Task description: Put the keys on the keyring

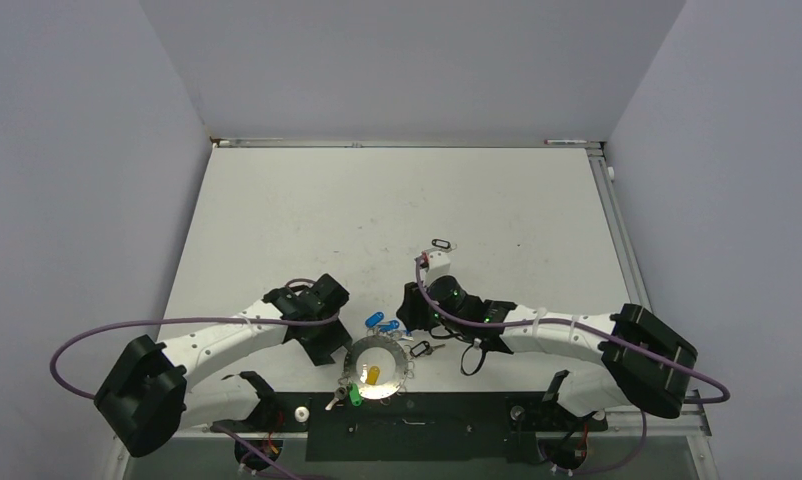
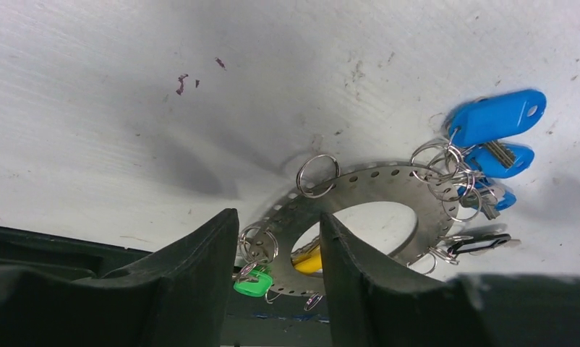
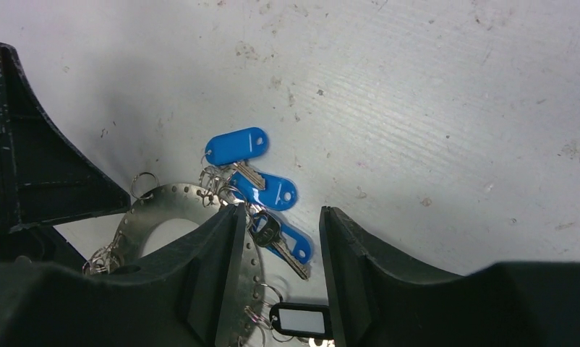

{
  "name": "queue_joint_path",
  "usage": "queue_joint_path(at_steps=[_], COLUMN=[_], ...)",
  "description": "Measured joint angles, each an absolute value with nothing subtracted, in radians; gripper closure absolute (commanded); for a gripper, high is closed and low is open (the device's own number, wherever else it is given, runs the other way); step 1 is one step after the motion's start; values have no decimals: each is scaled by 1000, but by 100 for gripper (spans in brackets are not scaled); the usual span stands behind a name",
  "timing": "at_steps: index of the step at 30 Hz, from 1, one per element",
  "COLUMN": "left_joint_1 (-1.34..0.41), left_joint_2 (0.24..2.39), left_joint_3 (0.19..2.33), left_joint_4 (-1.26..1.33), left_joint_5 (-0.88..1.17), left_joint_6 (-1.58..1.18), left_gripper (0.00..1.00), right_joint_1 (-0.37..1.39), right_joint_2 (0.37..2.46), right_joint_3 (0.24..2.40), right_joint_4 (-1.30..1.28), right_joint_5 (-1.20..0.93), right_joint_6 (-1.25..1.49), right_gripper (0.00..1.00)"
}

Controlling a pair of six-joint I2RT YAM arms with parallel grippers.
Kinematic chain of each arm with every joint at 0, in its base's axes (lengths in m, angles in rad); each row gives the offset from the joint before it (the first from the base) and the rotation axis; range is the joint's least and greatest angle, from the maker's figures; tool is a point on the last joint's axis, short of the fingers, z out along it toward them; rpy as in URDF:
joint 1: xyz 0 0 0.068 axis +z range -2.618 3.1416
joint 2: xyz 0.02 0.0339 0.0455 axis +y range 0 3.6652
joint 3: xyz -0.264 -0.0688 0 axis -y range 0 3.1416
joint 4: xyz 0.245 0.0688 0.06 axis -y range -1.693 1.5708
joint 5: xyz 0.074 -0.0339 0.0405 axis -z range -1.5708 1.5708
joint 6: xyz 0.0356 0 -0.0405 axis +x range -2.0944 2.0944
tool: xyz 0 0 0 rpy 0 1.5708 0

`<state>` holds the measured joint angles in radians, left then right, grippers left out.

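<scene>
The keyring (image 1: 375, 368), a flat grey metal ring, lies at the near table edge between my two grippers. Three blue-tagged keys (image 3: 236, 147) hang on loops at its far rim. A green tag (image 2: 254, 283) hangs at its near rim. A yellow tag (image 2: 309, 261) shows in the centre hole. A black tag (image 3: 301, 319) sits on its right side. My left gripper (image 2: 278, 224) is open and straddles the ring's left rim by the green tag. My right gripper (image 3: 278, 217) is open over one blue-tagged key (image 3: 283, 241), its left finger (image 3: 222, 260) above the ring's right rim.
A second black tag (image 1: 440, 243) lies alone on the white table beyond the right gripper. The black base bar (image 1: 417, 420) runs along the near edge just in front of the ring. The left gripper's body (image 3: 34, 173) shows at the left of the right wrist view.
</scene>
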<state>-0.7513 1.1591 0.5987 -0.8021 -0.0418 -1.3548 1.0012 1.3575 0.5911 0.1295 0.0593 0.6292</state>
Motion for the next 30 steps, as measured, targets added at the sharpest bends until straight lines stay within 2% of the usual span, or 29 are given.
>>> queue_joint_path(at_steps=[8,23,30], left_joint_1=[-751,-751,-752], left_joint_2=[1212,1222,1222], left_joint_3=[569,571,566], left_joint_4=[-717,-662,-638], left_joint_5=[-71,-150,-161], left_joint_6=[-1407,-1438,-1436], left_gripper=[64,80,82], right_joint_1=[971,949,947], right_joint_2=[1394,1404,1404], right_joint_3=[591,589,589], right_joint_4=[179,207,209], right_joint_5=[7,-64,-80], right_joint_6=[609,594,594], right_gripper=[58,60,60])
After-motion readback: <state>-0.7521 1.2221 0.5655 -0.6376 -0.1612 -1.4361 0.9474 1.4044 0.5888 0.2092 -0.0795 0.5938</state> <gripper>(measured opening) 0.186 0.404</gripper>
